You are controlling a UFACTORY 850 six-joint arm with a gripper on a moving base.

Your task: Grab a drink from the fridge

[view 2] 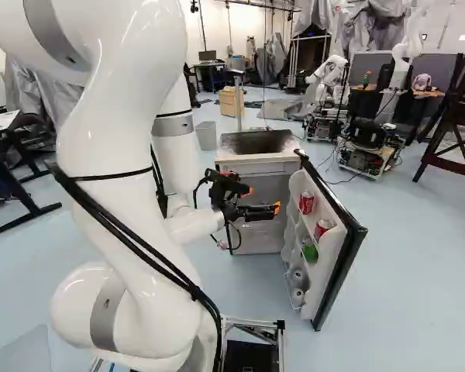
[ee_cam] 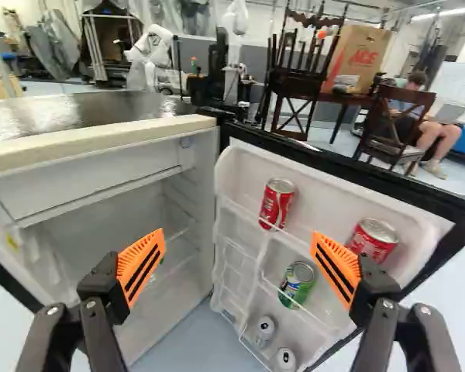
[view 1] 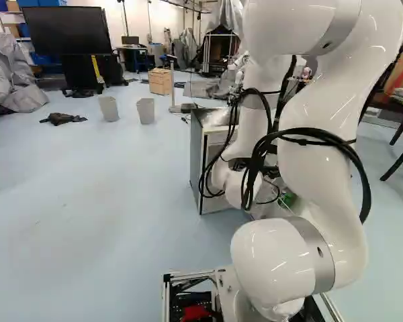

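Red, pale-lettered cans (ee_cam: 276, 204), one far, one near, stand in the fridge door (ee_cam: 244, 177) at right; my jaws gape apart.

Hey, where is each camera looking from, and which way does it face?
Left base view: on the base, behind and left of the arm, facing ahead and slightly down; the arm hides part of the fridge.
Right base view: behind and right of the arm, facing ahead and slightly down; arm and gripper show.
Wrist view: on the wrist, facing along the gripper toward the open fridge; both fingers show.
Shared: the right base and wrist views both show the door's red cans.
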